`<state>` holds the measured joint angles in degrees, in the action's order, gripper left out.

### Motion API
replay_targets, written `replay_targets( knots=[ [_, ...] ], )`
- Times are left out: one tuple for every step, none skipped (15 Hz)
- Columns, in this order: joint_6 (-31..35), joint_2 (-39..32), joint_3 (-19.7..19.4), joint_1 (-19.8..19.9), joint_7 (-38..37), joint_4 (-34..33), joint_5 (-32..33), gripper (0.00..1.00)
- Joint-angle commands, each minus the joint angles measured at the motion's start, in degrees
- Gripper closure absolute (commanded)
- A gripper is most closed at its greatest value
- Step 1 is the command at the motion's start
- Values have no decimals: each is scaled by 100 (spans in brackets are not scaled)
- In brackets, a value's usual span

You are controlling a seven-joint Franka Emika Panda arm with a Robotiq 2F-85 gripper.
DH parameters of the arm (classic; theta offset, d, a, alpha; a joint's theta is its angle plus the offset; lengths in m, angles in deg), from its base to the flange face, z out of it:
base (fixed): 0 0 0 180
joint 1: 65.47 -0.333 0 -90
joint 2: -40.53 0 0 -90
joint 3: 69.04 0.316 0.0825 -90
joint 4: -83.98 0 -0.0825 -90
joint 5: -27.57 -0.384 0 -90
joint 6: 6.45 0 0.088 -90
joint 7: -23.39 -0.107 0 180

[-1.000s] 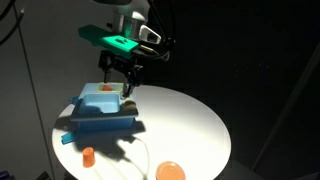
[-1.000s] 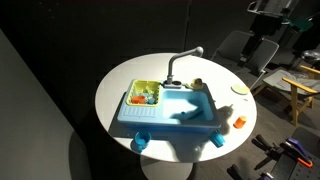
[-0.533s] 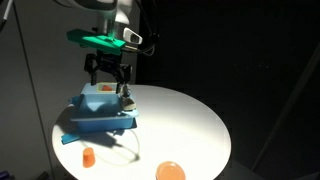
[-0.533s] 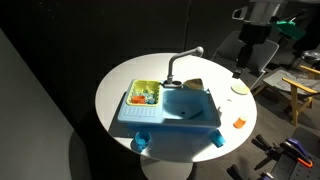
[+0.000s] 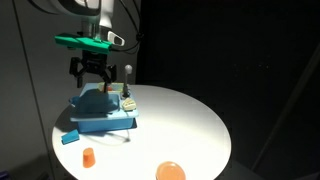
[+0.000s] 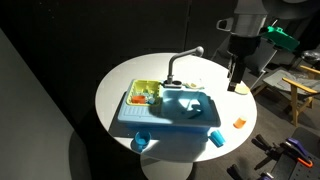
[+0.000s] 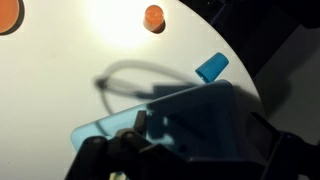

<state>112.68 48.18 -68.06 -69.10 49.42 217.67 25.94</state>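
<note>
Though poised high over the toy sink (image 5: 100, 115), gripped nothing: found the pincer (image 5: 92, 78) with its dark jaws spread as wide as they go, only bare air between them. Saw the toy sink well beneath it, not touching, and filling the lower half of the wrist view. Could not tell whether the pincer hung straight over the basin or off one end. Noted smooth blue moulded plastic, a boxy slab with rounded corners and a rectangular basin. Picked out a slim grey faucet (image 6: 180, 62) curved over that basin. Beside it, made out a yellow-green compartment (image 6: 146, 92) holding small pieces too tiny to tell apart. Found a stubby blue piece (image 6: 141, 141), cup-like, just off one front corner of the sink, on the round, matte white bench (image 6: 112, 75). Farther out, spotted a small orange cylinder (image 5: 88, 156), upright. Near the bench's edge, saw a flat orange disc (image 5: 171, 171). Judged both well apart from sink and pincer.
</note>
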Motion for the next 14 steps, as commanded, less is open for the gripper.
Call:
replay_targets(
  knots=[
    [-32,-75,70,-69,104,-137,168,0],
    [-36,-101,77,-78,152,-177,191,0],
    [-8,-147,70,-79,232,-239,236,0],
    [31,-183,64,-73,268,-284,292,0],
    [74,-260,35,-50,357,-374,323,0],
    [89,-349,1,-27,448,-486,322,0],
    [99,-470,-38,0,573,-643,309,0],
    [163,-571,-65,25,690,-764,338,0],
    [194,-705,-90,50,835,-938,362,0],
    [224,-818,-97,72,978,-1088,371,0],
    [232,-913,-83,86,1058,-1219,380,0],
    [236,-987,-60,101,1141,-1307,375,0],
    [254,-1029,-16,96,1161,-1333,392,0],
    [270,-1064,21,80,1157,-1333,426,0]
  ],
)
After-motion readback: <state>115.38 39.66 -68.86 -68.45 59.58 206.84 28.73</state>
